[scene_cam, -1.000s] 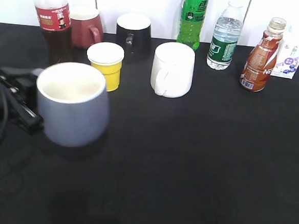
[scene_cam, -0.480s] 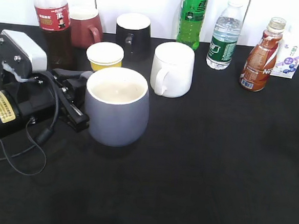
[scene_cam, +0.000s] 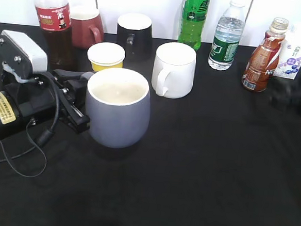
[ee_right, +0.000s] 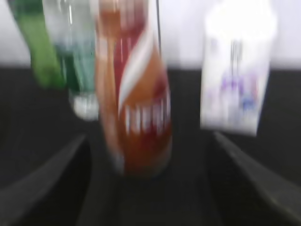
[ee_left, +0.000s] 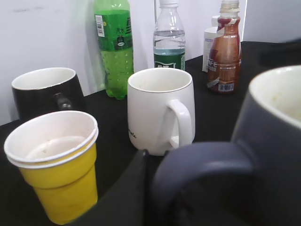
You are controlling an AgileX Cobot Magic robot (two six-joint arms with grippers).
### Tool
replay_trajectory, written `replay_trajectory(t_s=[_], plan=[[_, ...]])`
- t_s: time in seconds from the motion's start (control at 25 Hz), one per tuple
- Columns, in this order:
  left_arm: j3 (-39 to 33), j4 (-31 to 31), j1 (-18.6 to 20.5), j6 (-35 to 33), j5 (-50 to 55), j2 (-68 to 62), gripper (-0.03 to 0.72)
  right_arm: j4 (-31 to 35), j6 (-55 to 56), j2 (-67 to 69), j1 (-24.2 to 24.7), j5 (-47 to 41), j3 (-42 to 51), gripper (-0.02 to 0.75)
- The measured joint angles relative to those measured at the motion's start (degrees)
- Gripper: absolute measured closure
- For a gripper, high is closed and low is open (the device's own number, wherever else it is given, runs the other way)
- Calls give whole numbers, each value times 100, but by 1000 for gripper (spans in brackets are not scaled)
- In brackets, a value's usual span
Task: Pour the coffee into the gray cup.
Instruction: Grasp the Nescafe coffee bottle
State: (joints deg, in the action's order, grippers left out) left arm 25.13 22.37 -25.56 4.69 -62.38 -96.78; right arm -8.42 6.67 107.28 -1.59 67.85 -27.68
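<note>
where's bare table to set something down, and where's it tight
Bare black tabletop spans the whole front and the stretch between the white ceramic mug and the curvy orange-labelled coffee bottle. The back row is crowded, tightest around the yellow paper cup behind the blue-gray ceramic mug.

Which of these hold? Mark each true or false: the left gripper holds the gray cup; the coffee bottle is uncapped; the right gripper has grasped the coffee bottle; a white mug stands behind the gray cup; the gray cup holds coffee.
1. The left gripper holds the gray cup. True; it grips at the handle side.
2. The coffee bottle is uncapped. False; its cap is on.
3. The right gripper has grasped the coffee bottle. False; its fingers stand apart, short of it.
4. A white mug stands behind the gray cup. True.
5. The gray cup holds coffee. False; its cream inside is empty.
</note>
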Motion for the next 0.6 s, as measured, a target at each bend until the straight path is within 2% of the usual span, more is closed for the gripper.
replay_trajectory(t_s=[0.12, 0.2, 0.32, 0.4, 0.6], plan=[[0, 0, 0, 0, 0, 0, 629, -4, -23, 1, -73, -615, -461, 148], [0, 0, 0, 0, 0, 0, 629, 162, -55, 86, -346, -857, -752, 148], [0, 0, 0, 0, 0, 0, 629, 713, -76, 392, -502, -928, -1187, 98], [0, 0, 0, 0, 0, 0, 629, 656, -76, 729, -502, -922, -1506, 73], [0, 0, 0, 0, 0, 0, 629, 570, -97, 1455, -502, -921, -1999, 74]])
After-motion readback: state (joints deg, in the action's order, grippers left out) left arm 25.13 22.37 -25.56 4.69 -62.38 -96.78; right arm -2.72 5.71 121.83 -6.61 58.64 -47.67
